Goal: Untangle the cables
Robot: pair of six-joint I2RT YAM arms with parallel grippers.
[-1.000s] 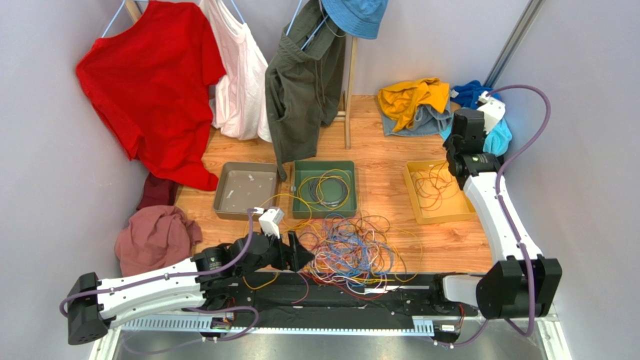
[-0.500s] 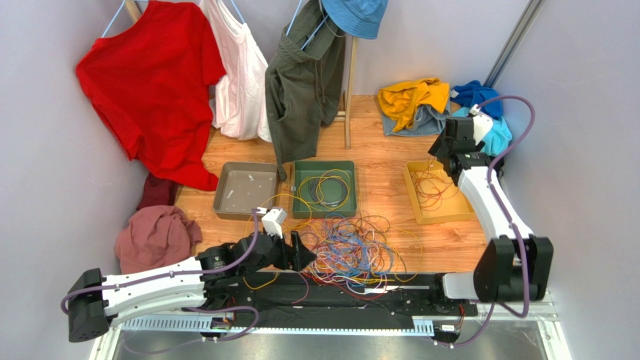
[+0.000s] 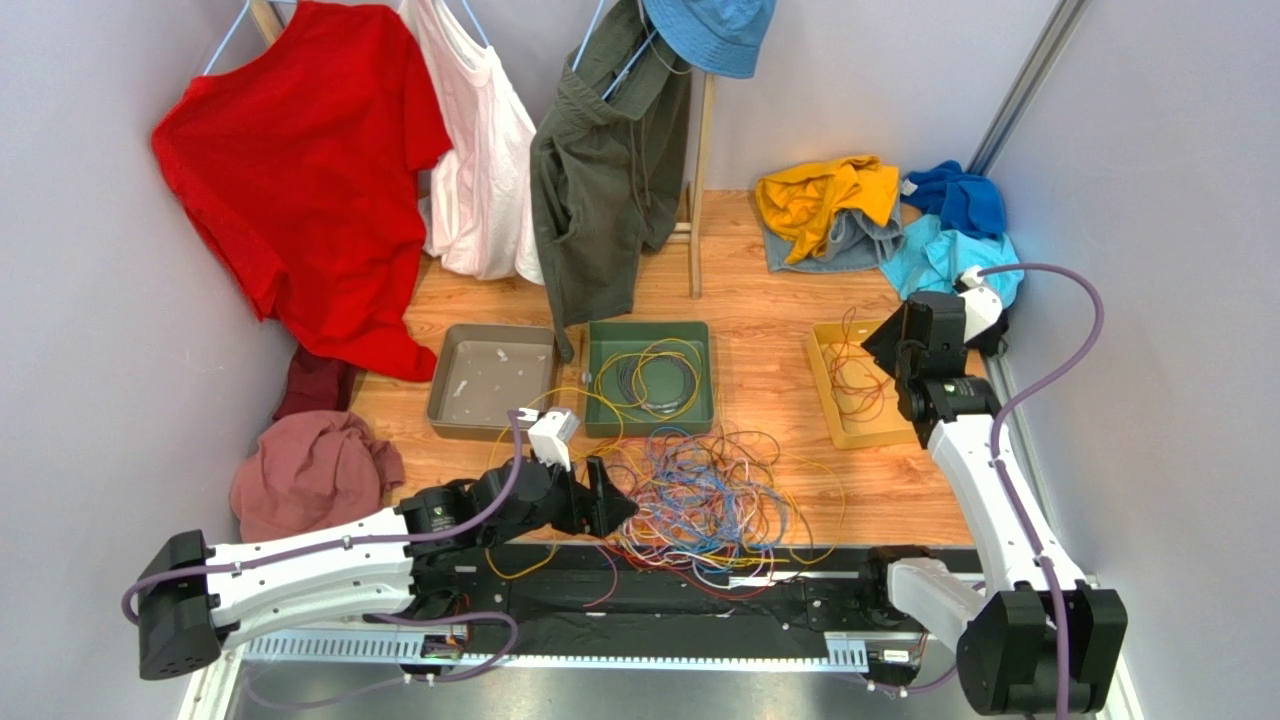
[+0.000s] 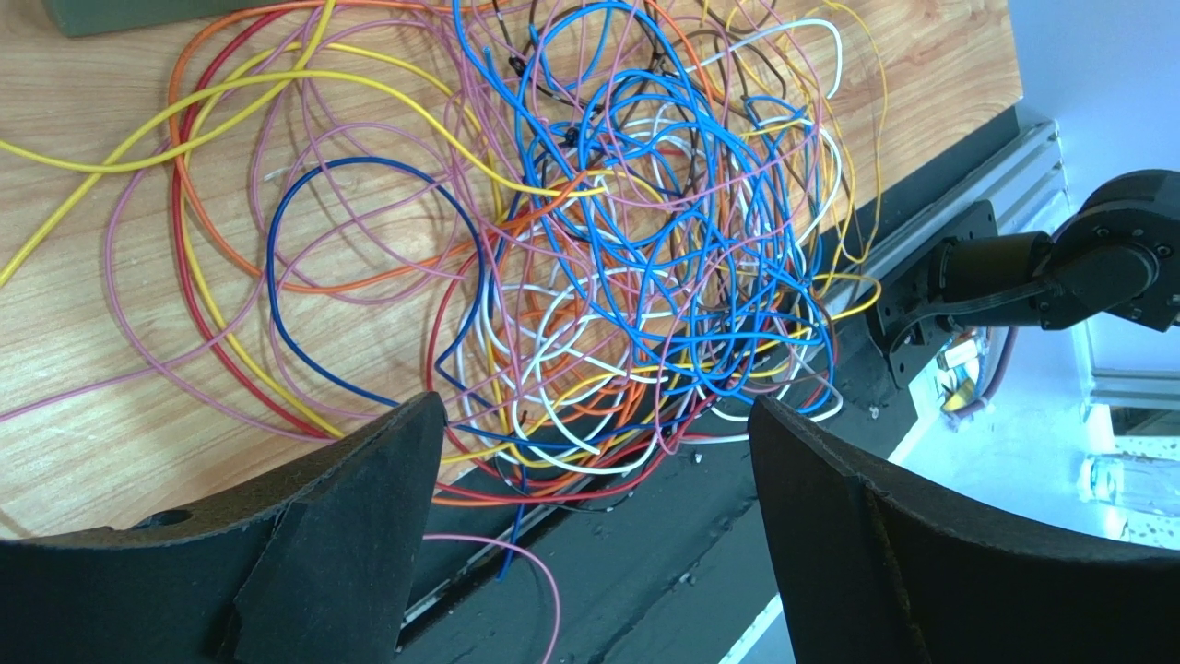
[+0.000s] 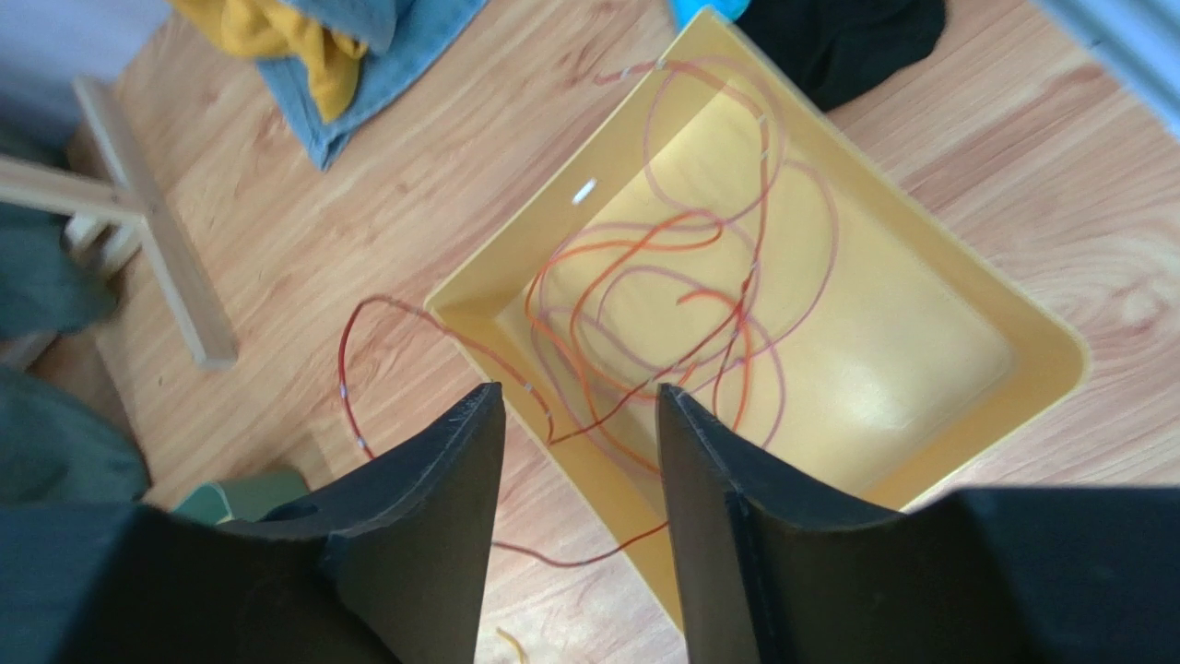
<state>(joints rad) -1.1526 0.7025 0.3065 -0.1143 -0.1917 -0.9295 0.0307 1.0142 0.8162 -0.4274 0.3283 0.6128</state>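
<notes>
A tangle of cables [image 3: 709,503] in blue, orange, white and yellow lies on the wooden tabletop [image 3: 766,323]. The left gripper [image 3: 616,506] sits low at the tangle's left edge; whether it touches a wire is unclear from here. The right gripper [image 3: 881,350] hangs above the yellow tray [image 3: 879,440], which holds reddish-orange wires [image 3: 854,378]. The green tray [image 3: 597,375] holds coiled yellow and dark grey cables [image 3: 657,375]. The grey tray [image 3: 489,393] stands just left of it.

You are viewing pale grey walls [image 3: 90,375] enclosing a wood-grain floor [image 3: 766,323]; a wooden rack [image 3: 697,195] is holding hanging garments [image 3: 301,165].
</notes>
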